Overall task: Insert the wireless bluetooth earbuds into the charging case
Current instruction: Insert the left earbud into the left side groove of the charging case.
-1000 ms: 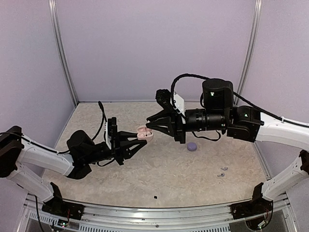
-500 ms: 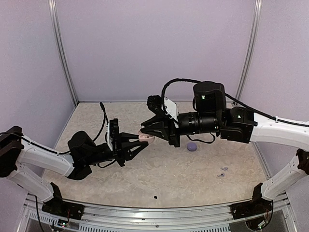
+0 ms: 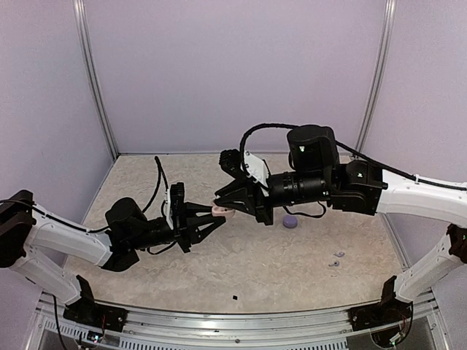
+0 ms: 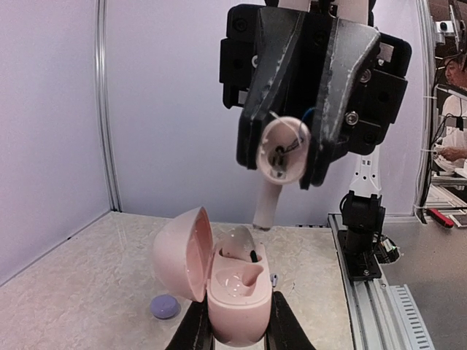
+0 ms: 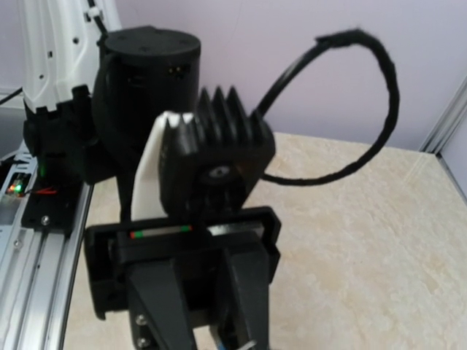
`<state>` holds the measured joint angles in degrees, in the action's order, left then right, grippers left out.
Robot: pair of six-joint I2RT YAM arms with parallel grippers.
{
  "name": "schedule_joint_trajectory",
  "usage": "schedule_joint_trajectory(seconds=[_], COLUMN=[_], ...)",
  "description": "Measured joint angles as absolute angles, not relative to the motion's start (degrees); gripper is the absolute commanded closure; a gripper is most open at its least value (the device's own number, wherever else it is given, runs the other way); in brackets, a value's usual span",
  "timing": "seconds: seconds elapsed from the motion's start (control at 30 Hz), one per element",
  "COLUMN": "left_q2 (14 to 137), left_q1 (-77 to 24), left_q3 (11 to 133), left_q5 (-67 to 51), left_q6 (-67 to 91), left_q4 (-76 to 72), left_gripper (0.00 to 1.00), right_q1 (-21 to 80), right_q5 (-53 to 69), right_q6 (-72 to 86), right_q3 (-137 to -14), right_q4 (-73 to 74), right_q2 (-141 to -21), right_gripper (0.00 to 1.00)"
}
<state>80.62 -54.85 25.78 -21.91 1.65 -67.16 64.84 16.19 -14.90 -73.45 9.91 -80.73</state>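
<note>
charging case [image 4: 235, 295]: pale pink, glossy
earbud [image 4: 284, 148]: pinkish-white, dark centre
small round case [image 4: 165, 307]: lilac
table [image 3: 255, 255]: beige, mottled
left gripper [image 3: 217, 219], right gripper [image 4: 283, 168]: black
walls [image 3: 233, 73]: pale lilac

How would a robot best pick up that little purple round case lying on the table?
Probably from straight above, pinching the lilac case across its rounded sides: it lies flat, closed and low on the table, leaving only that rim to squeeze.

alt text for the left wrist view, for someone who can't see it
An open pink charging case, lid hinged left, sits clamped in the jaws of the left gripper, while the right gripper hangs above it pinching a pale earbud. A lilac round case lies on the speckled table to its left.
</note>
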Motion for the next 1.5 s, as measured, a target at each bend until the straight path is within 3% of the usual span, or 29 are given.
schedule_joint_trajectory(seconds=[1.3, 1.43, 1.5], left_q2=[80.2, 80.2, 80.2], left_q1=[-54.8, -54.8, -54.8], left_q3=[25.8, 25.8, 25.8], left_q5=[-21.5, -21.5, -21.5], left_q6=[1.0, 1.0, 0.9], left_q4=[-65.5, -65.4, -65.4], left_gripper=[0.98, 0.98, 0.98], right_q1=[64.9, 64.9, 64.9], right_q5=[13.9, 13.8, 13.7], right_q6=[-13.8, -13.8, -13.8], right_q3=[-73.5, -73.5, -73.5], right_q4=[13.9, 14.0, 14.1], right_q2=[-82.7, -82.7, -82.7], right_gripper=[0.91, 0.88, 0.82])
